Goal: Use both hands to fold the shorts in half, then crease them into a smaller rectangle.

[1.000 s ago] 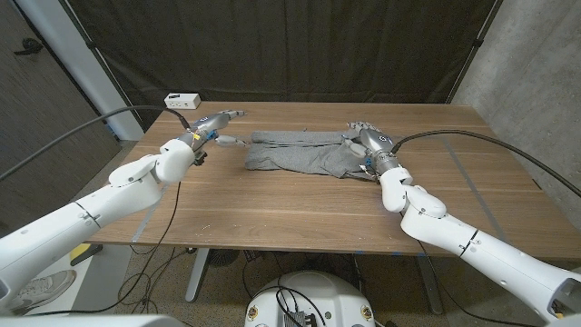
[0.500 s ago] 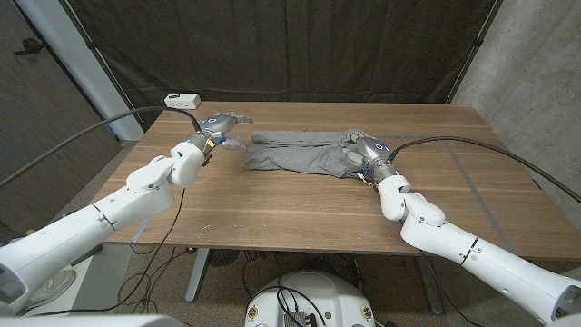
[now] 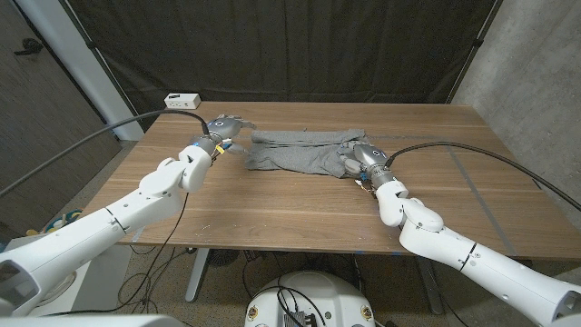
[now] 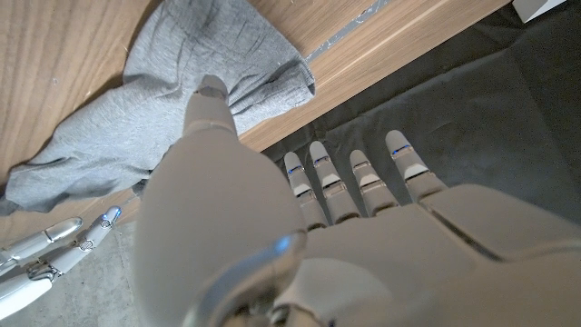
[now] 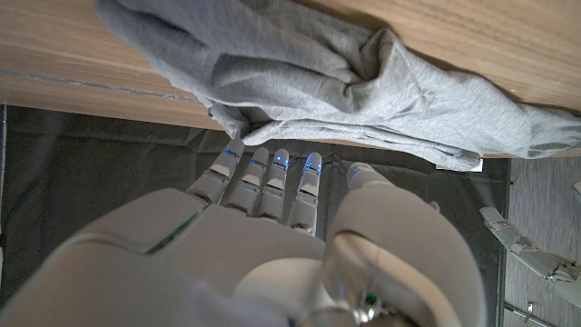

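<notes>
The rumpled grey fabric shorts (image 3: 304, 151) lie on the far half of the brown wooden table (image 3: 272, 200). The left robot hand (image 3: 221, 130), fingers apart and holding nothing, sits just beside their left end. The right robot hand (image 3: 357, 154) rests at their right end, fingers extended; whether it grips cloth I cannot tell.

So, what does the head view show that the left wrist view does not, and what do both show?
The head view alone takes in the wooden table as a whole, both arms, and a small white box at the table's far left corner. The left wrist view alone shows, close up, the palm side of the left hand, its fingers apart and off the cloth. Both show the grey shorts lying crumpled on the table, with the right hand at one end.
</notes>
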